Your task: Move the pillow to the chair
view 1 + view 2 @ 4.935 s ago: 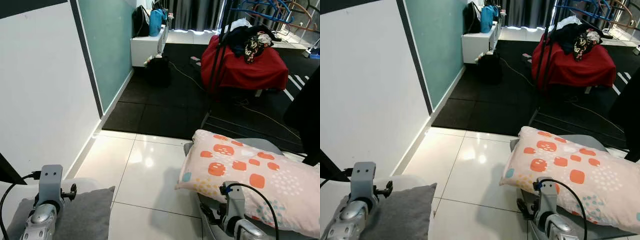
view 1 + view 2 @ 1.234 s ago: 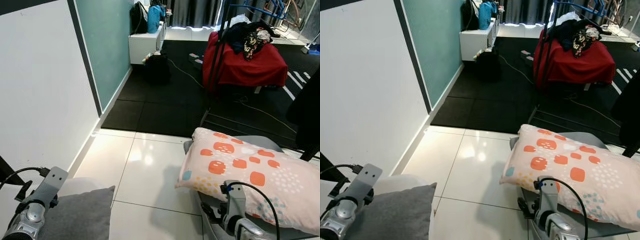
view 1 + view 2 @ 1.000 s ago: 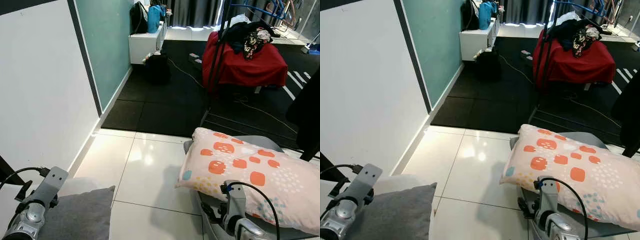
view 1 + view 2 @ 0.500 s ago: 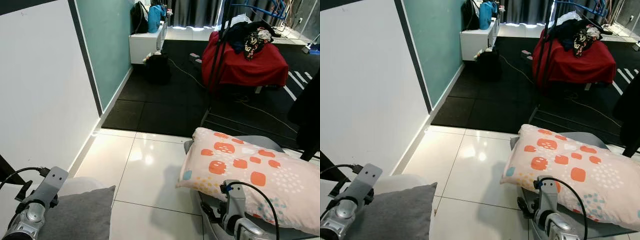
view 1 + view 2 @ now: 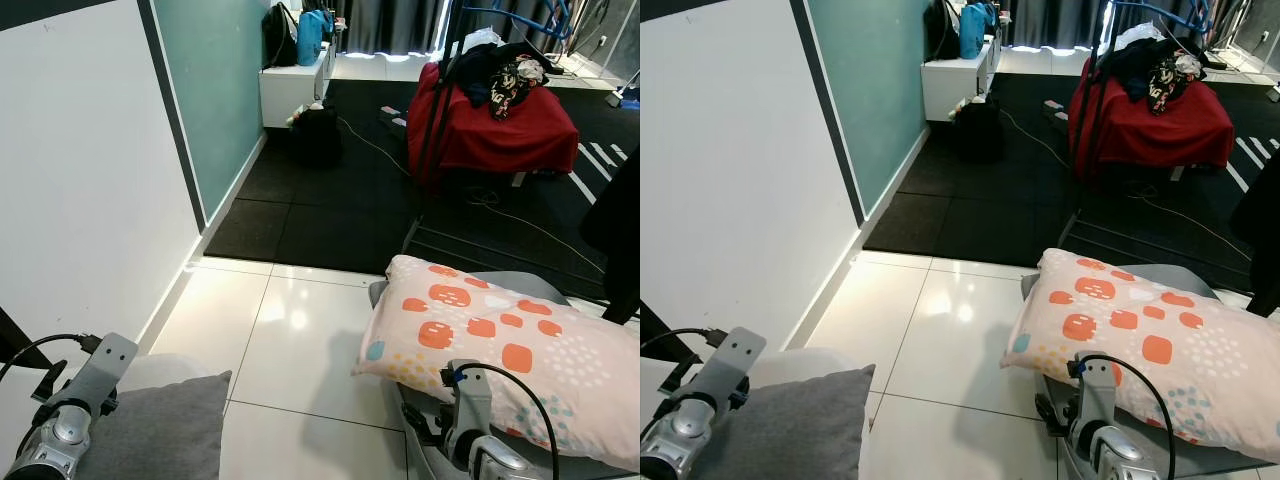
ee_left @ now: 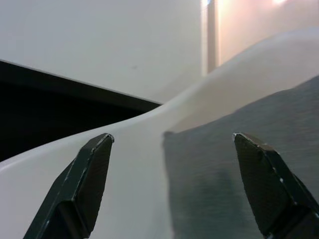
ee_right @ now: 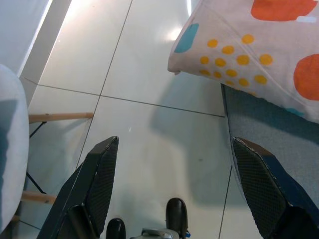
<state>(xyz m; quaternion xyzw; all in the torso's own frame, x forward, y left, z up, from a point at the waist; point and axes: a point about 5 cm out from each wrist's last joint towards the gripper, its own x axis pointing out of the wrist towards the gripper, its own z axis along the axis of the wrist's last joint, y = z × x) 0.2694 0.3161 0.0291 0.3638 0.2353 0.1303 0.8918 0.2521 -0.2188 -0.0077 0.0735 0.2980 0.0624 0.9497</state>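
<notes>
Seemingly we stand at the approach step, with nothing yet in hand. Largest first: the glossy white tile floor (image 5: 300,350) runs between the two pieces of furniture and gives way to black matting farther off. To our right sits the patterned pillow (image 5: 500,355), a plump, soft rectangle of pale cloth printed with orange blotches, small yellow dots and a teal spot at its near corner; it lies on a grey upholstered seat (image 7: 279,149), overhanging the front edge above the tile. To our left is the chair (image 6: 149,144), a smooth, rounded white shell on slim wooden legs, already carrying a grey cushion (image 5: 160,430) of coarse, felt-like weave.

Our right gripper (image 7: 177,191) hangs just beside the pillow's near corner, pointed down at the floor, its jaws spread wide and empty. Our left gripper (image 6: 172,181) hovers close over the chair's edge and the grey cushion, jaws likewise parted, holding nothing.

We judge the next move to be a turn of the left gripper, bringing it over the grey cushion while the right gripper stays still. Being soft and loosely filled, the pillow will likely sag and fold when lifted by one edge, so a second hold may serve us well.
</notes>
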